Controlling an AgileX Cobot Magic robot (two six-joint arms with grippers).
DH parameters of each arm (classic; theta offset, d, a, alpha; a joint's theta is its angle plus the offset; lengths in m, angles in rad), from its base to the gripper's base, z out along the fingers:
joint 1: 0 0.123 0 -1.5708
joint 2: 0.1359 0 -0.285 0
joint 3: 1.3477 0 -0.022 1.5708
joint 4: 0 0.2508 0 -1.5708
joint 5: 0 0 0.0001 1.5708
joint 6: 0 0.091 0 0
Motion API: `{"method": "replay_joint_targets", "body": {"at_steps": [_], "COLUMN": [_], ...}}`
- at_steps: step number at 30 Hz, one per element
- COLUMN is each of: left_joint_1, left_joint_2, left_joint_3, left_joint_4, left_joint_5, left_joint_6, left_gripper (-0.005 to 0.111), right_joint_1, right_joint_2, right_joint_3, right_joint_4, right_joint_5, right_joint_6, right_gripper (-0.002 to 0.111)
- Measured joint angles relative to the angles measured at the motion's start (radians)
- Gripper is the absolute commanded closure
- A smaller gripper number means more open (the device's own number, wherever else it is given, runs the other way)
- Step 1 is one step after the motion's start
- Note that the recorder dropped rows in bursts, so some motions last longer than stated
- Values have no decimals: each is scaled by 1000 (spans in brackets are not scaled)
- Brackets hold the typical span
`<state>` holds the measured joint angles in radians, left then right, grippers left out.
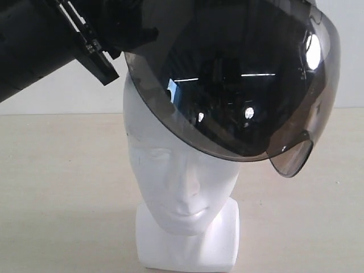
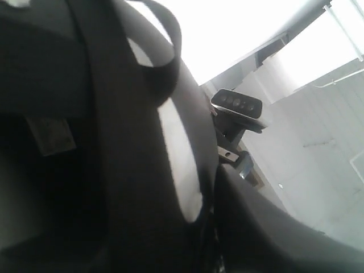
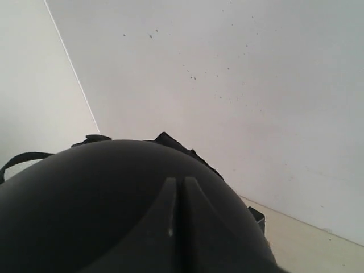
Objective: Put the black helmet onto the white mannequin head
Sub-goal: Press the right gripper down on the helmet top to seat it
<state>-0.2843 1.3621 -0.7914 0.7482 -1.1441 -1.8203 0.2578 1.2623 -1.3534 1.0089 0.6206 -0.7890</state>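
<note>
Over the white mannequin head (image 1: 182,182), black helmet (image 1: 239,68) tilts, visor (image 1: 284,153) frontward.

Exterior view bright and even; lamp glare streaks on the visor (image 1: 244,74). Left wrist view: background blown out, near strap (image 2: 131,142) dark and blurred. Right wrist view: helmet (image 3: 114,210) dim, slightly soft.

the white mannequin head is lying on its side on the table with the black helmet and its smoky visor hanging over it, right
No, the exterior view shows the white mannequin head standing upright on its neck base on the table. The black helmet and its smoky visor do hang over it.
</note>
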Motion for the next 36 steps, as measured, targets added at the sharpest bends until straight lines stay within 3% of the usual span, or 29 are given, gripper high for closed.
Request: {"method": "replay_joint_targets", "body": {"at_steps": [12,27,36], "left_joint_1": [63,76,76], "left_joint_2": [-75,-121,-144], "left_joint_3": [120,233,302], "left_joint_4": [1,-29,-5], "left_joint_5": [-4,4,44], "left_joint_6": [2,51,92], "left_gripper": [102,102,102], "right_joint_1": [31,155,171], "right_joint_2": [13,59,68], "right_joint_3": [0,-8,-4], "right_joint_4": [-10,-108,-238], "right_joint_5": [27,-70,-43], "right_joint_6": [42,78,168], "right_gripper": [109,109,109]}}
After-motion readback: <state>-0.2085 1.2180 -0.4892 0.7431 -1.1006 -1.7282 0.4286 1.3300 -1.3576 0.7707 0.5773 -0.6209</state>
